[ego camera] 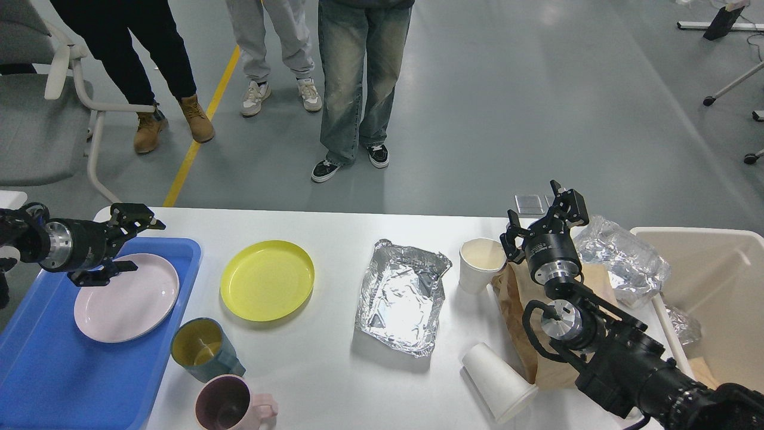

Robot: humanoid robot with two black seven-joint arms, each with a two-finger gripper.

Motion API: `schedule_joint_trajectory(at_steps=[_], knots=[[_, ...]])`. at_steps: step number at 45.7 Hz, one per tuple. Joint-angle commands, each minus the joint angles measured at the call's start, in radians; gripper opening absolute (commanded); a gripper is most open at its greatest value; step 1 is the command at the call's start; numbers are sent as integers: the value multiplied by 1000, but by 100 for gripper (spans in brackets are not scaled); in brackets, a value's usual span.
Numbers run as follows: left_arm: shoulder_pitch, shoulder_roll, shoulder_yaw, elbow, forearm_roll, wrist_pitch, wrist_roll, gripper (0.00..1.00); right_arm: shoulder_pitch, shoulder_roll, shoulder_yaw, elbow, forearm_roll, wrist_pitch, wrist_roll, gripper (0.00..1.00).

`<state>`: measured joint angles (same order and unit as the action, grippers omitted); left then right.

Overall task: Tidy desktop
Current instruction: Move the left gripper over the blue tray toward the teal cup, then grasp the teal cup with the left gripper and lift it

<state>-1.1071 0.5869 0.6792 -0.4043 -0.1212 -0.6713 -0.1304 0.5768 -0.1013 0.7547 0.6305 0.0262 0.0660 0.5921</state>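
From the head view we judge the job barely begun: one pink plate (126, 297) lies in the blue tray (59, 370), while the yellow plate (267, 280), two mugs (206, 348), foil tray (403, 295), paper cups (481, 263) and brown bag (525, 322) crowd the desktop (322, 370) that fills the foreground. Our left gripper (128, 245) reaches sideways over the tray's far edge, jaws apart and empty. Our right gripper (546, 215) stands raised above the bag, jaws apart, holding nothing.

Beyond the table the floor (537, 107) is smooth grey, glossy enough to catch soft patches of overhead light. A yellow line (200, 128) runs diagonally across it at the left. A grey chair with a white frame (42, 113) stands at the far left. At the right edge, white legs on black castors (731, 89) reach in. 3 people (352, 83) stand on the floor, visible from the waist down.
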Motion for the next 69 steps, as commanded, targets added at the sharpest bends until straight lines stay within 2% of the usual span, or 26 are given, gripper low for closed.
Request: schedule_joint_trajectory(at_steps=[1,8,18,30,37,41,46,59,69], knots=[[-63,14,114,-13,2,-79,-2,96,0,0,0,0,0,0,0,100],[-187,-12,361,-27,9,-289,-2,96,0,0,0,0,0,0,0,100],[-322,-47,601,-143,28,-289,-3,96,0,0,0,0,1,0,0,100],[-508,-136,875,-386,28,-289,-3,96,0,0,0,0,0,0,0,100],[-655,-197,1037,-544,31,-289,-2,96,0,0,0,0,0,0,0,100],[-695,-213,1056,-599,31,-289,-3,96,0,0,0,0,0,0,0,100],[-677,-245,1034,-597,29,-289,-3,96,0,0,0,0,0,0,0,100],[-508,-354,913,-593,28,-274,-3,96,0,0,0,0,0,0,0,100],[-445,-403,887,-532,26,-267,-5,96,0,0,0,0,0,0,0,100]])
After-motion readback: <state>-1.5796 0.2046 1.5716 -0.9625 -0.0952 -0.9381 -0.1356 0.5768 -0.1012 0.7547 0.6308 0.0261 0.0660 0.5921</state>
